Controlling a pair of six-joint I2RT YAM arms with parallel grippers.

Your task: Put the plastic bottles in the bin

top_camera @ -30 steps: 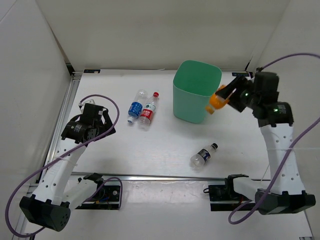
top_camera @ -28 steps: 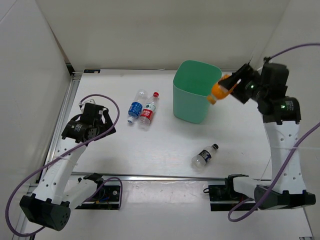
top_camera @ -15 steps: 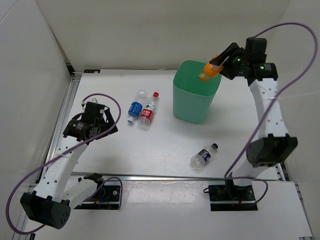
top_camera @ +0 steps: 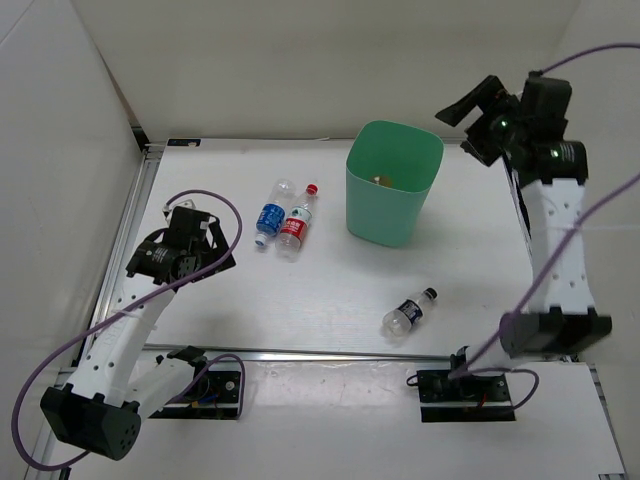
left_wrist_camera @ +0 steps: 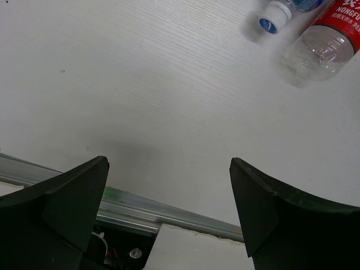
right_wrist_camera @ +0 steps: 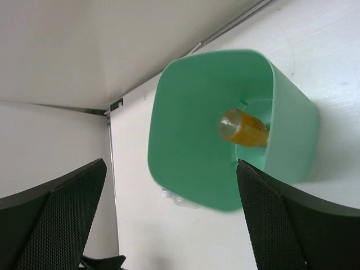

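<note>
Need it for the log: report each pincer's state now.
Left pincer: open, holding nothing.
Right pincer: open, holding nothing; the orange bottle lies inside the bin.

the light is bright and even and seems to come from above. the white table looks almost washed out. shadows are soft and pale. a faint grey one lies on the table near the left gripper. its dark fingers look fuzzy, and the bin is blurry at its near rim.
</note>
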